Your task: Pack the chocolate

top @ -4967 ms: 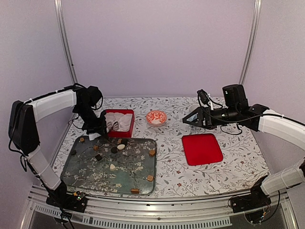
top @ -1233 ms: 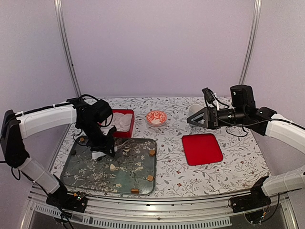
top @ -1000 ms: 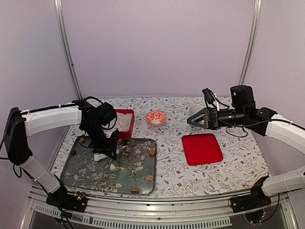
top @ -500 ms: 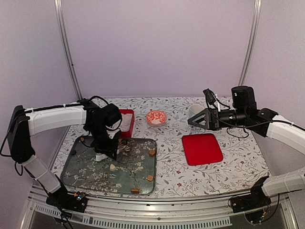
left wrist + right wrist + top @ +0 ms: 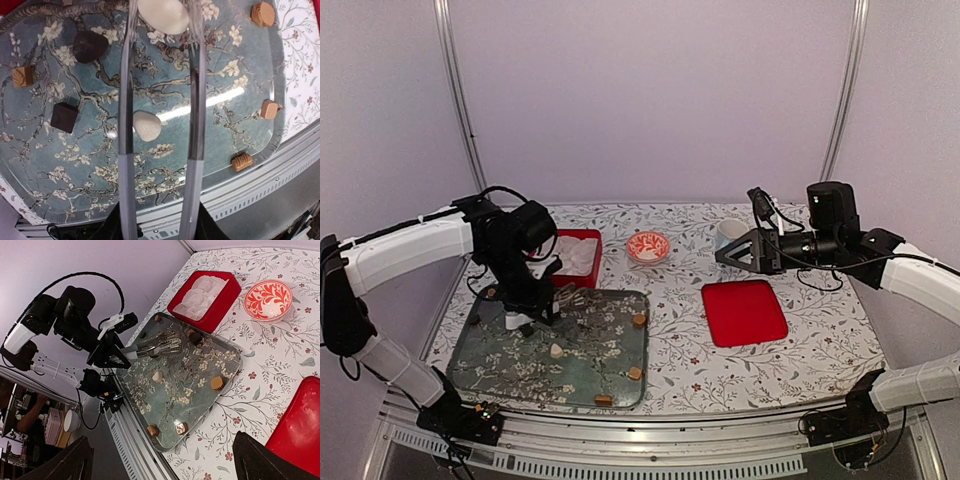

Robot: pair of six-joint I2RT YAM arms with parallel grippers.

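we see the left gripper (image 5: 163,5) low over the far part of the floral tray (image 5: 45,165), its two long pale fingers (image 5: 126,100) pressed against the sides of a cream-white piece (image 5: 162,17), which sits pinched between their tips. we cannot tell whether that piece touches the tray's surface or hangs just above it. the rest of the chocolate (image 5: 556,350) lies scattered across the tray, each bit apart from the others. in the left wrist view a white lump (image 5: 146,126) sits between the two fingers, further back along them. a dark cube (image 5: 64,117) and a dark round lump (image 5: 90,45) lie off to one side of the fingers. four caramel pieces (image 5: 269,109) sit near the tray's rim, three on the side opposite the dark ones and one beside the dark cube. just beyond the tray's far edge stands a red box (image 5: 582,240) with white paper inside it, and a red-and-white bowl (image 5: 648,246) sits beside the box. a flat red lid (image 5: 744,312) lies on the patterned table (image 5: 820,350), to the right of the tray and apart from it. the right gripper (image 5: 720,255) hangs above the table beyond that lid, well apart from the tray, with its fingers spread wide. a white cup (image 5: 728,231) stands just behind it.
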